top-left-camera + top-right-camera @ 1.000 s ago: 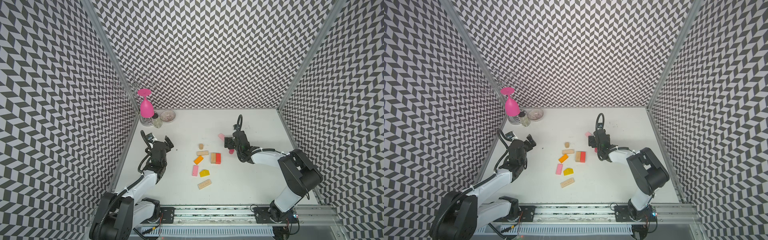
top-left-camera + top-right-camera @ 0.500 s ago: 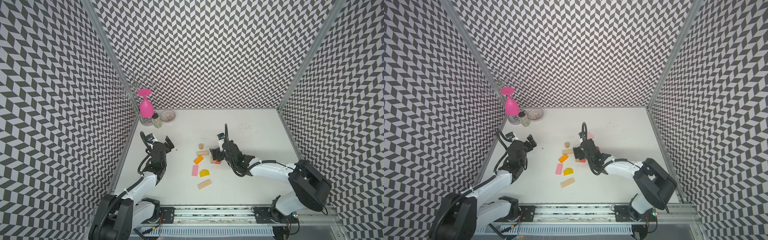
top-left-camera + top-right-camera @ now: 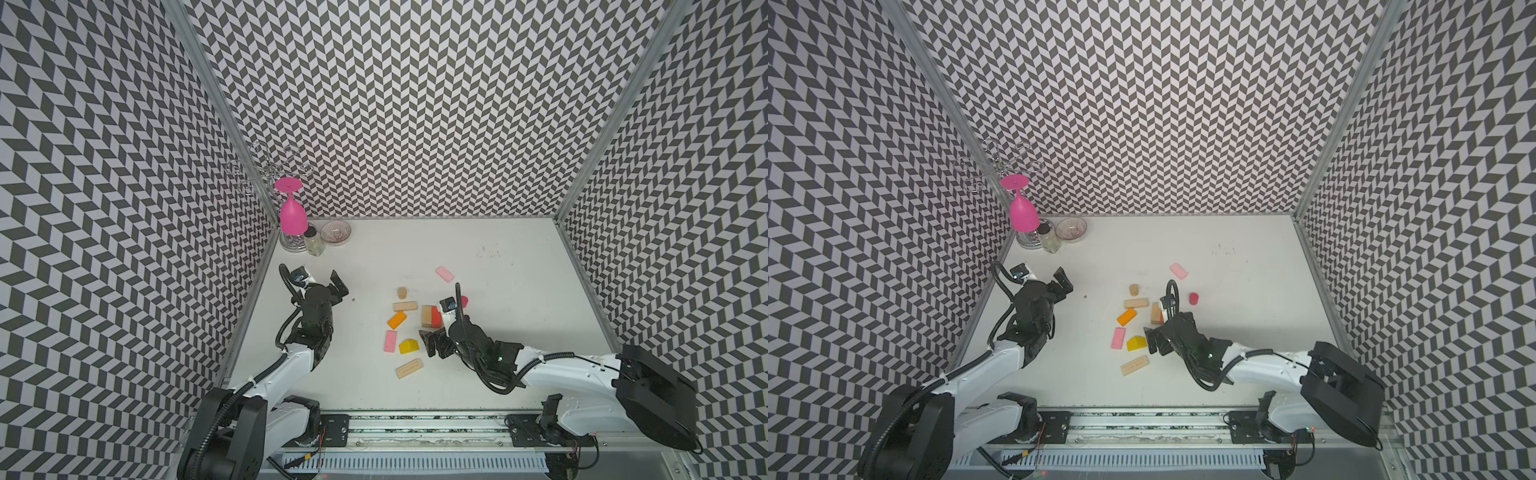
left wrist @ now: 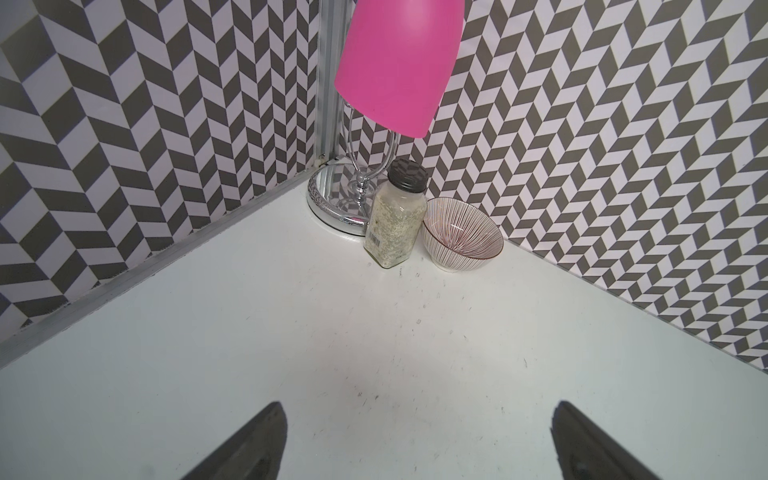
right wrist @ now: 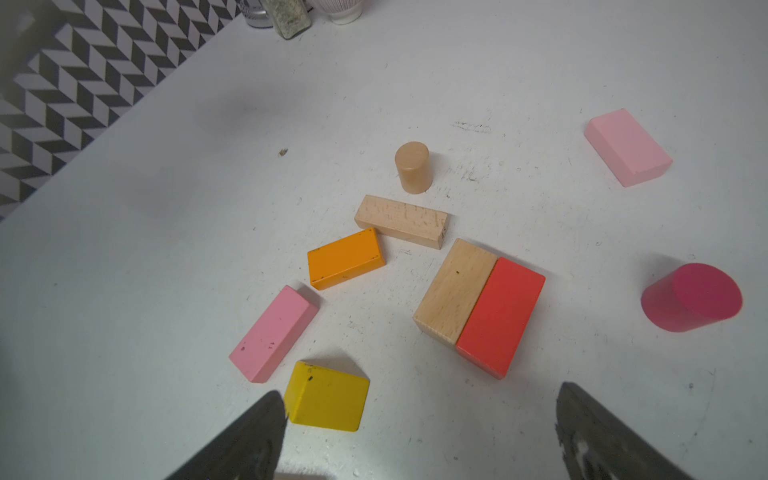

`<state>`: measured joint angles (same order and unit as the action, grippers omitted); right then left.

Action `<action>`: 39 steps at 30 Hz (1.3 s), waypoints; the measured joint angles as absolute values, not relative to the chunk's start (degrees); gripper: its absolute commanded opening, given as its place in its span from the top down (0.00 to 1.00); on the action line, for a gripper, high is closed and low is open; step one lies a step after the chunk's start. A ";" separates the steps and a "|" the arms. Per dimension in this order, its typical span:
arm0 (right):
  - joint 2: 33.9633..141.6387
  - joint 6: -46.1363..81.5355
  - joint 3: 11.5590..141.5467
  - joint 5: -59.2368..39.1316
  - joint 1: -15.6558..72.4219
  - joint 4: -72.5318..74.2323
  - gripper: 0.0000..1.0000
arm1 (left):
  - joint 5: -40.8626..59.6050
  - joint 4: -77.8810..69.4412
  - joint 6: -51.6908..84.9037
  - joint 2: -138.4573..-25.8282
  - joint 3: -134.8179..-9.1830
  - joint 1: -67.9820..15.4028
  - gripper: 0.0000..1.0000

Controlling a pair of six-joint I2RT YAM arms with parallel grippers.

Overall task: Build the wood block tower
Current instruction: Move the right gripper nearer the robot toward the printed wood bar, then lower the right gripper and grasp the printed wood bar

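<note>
The wood blocks lie loose and flat on the white table; no tower is in view. In the right wrist view I see a yellow house-shaped block, a pink bar, an orange block, a tan bar, an upright tan cylinder, a tan block flush against a red block, a pale pink block and an upright red cylinder. My right gripper is open and empty, one fingertip beside the yellow block. My left gripper is open over bare table.
In the back left corner a pink goblet hangs upside down on a chrome rack, with a spice jar and a striped bowl beside it. Another tan bar lies nearest the front edge. Patterned walls enclose three sides.
My right gripper has swung from beside the pale pink block and red cylinder toward the front, down to the yellow block. No block has moved. The left arm is still.
</note>
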<state>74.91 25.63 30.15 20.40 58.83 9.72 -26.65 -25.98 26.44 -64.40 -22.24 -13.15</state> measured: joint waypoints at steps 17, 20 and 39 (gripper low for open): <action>77.01 41.43 30.96 25.04 78.52 0.67 0.00 | -26.26 -26.87 26.24 -63.24 -21.54 -13.15 0.00; 84.93 41.63 34.63 26.55 79.37 -2.26 0.00 | -26.06 -26.68 26.24 -62.61 -21.52 -13.15 0.00; 100.97 40.97 48.80 31.81 81.36 -9.85 0.00 | -25.87 -25.32 26.24 -64.55 -21.34 -13.15 0.00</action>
